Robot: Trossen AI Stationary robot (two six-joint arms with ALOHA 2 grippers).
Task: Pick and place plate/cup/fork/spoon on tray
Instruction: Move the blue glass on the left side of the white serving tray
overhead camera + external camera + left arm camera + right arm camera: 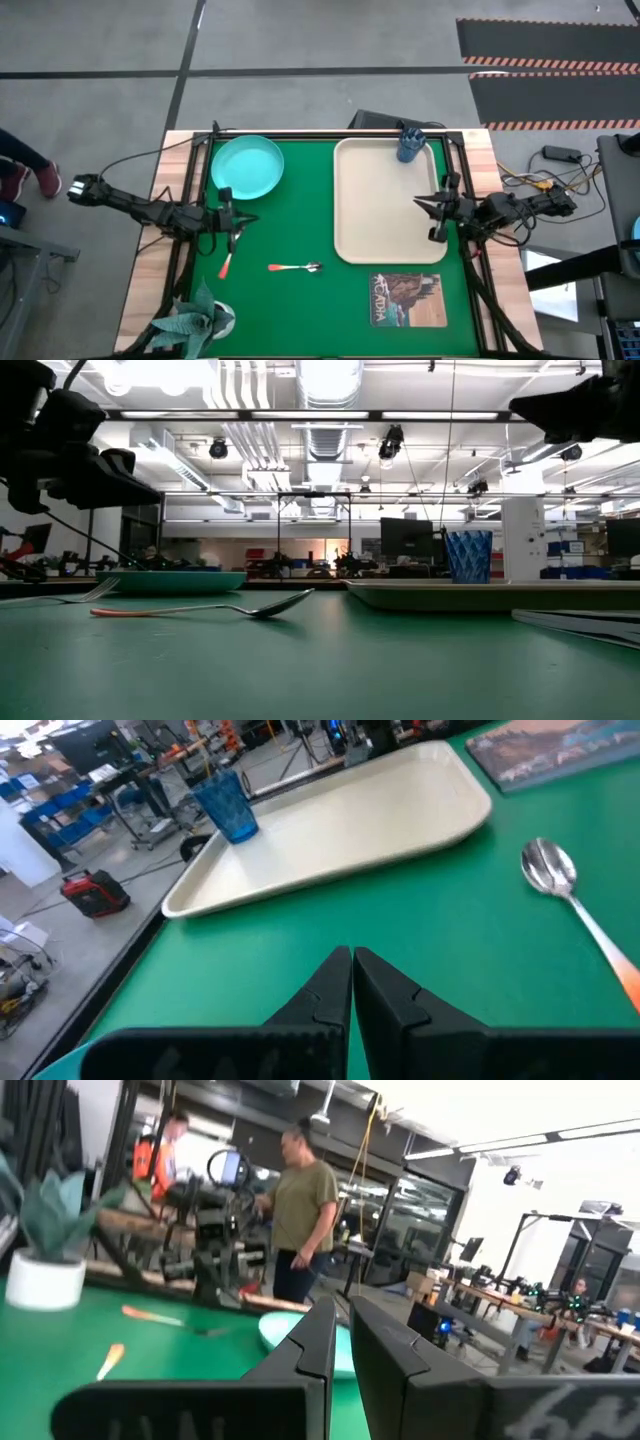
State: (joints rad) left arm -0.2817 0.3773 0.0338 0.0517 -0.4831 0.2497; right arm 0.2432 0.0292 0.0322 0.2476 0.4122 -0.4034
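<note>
The left gripper (352, 982) sits closest to its wrist camera, fingers pressed together and holding nothing, above the green table (300, 220) just beside the plate (247, 166). The right gripper (437, 216) hovers over the right edge of the tray (385, 225); in the high view its fingers appear spread and empty, though its own wrist view shows only a narrow gap between them. Task progress is judged as one item of four placed. The cup (409, 144), blue and see-through, stands upright inside the tray at its far right corner. The remaining three items are still on the table and well apart from the tray. The turquoise plate lies at the far left of the green mat. The spoon (295, 267) lies near the middle of the table, between the left arm and the tray, with its silver bowl pointing toward the tray. The fork (227, 262) lies near the left gripper, its red-orange handle angled toward the near edge; its pronged head is hard to resolve from above. A printed picture card (407, 298) lies just beside the near edge of the tray, and a potted plant (200, 318) stands at the near left corner. Most of the tray surface remains free, which appears sufficient for the plate, fork and spoon.
</note>
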